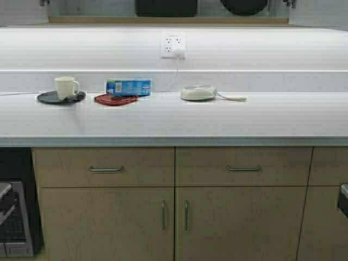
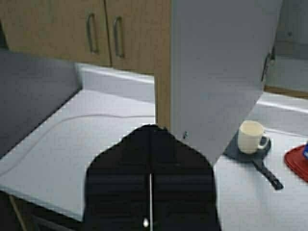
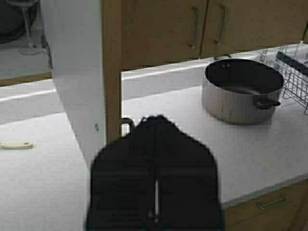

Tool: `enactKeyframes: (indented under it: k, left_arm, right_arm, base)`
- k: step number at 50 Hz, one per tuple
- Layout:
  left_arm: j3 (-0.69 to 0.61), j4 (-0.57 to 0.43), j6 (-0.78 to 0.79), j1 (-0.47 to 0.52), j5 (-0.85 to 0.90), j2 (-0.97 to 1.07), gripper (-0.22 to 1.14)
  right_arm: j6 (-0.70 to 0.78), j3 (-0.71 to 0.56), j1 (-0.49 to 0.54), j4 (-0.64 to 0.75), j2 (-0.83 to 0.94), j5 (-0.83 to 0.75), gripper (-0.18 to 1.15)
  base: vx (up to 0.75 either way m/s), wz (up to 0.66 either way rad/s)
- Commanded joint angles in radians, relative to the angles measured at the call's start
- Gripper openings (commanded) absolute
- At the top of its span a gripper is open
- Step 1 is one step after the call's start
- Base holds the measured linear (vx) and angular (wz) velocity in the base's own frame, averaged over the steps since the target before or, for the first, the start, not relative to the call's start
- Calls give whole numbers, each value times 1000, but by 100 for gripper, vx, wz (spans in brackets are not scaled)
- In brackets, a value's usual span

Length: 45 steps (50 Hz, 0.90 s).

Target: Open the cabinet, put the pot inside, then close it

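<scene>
The cabinet's open grey inside shows along the top edge of the high view above its tan bottom rail (image 1: 168,20). A black pot (image 1: 166,6) sits in there. Both doors stand swung open. In the left wrist view, my left gripper (image 2: 151,129) is shut, its tips against the tan edge (image 2: 162,72) of the left door (image 2: 216,72). In the right wrist view, my right gripper (image 3: 155,119) is shut at the edge of the right door (image 3: 77,72), beside its bar handle (image 3: 126,124). Neither gripper shows in the high view.
On the white counter (image 1: 174,117) are a mug (image 1: 66,87) on a dark pan, a red lid (image 1: 115,99), a blue box (image 1: 129,86) and a small white pan (image 1: 198,92). A steel pot (image 3: 243,89) and dish rack (image 3: 288,67) stand off to the right. Floor units (image 1: 174,217) lie below.
</scene>
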Motion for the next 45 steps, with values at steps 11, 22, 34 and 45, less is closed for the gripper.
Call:
enactKeyframes:
  k: [11,22,34,45]
  left_arm:
    - [-362,0,-17,69,3,325,4]
    - [-466,-2,-61,129,-2,426,4]
    - [-584,-9,-63,144,-17,551,4]
    - [-646,-84,-60,141,-21,614,4]
  right_arm:
    - [-2,-339,-5,3,295,3,8]
    - [6,-417,-5,6,365,11,8]
    - [6,-489,-5,11,431,17,8]
    - [6,-558,-3,43,502,32,8]
  base:
    - [-13,-4]
    - [-1,-5]
    - [6,-2]
    - [8,2]
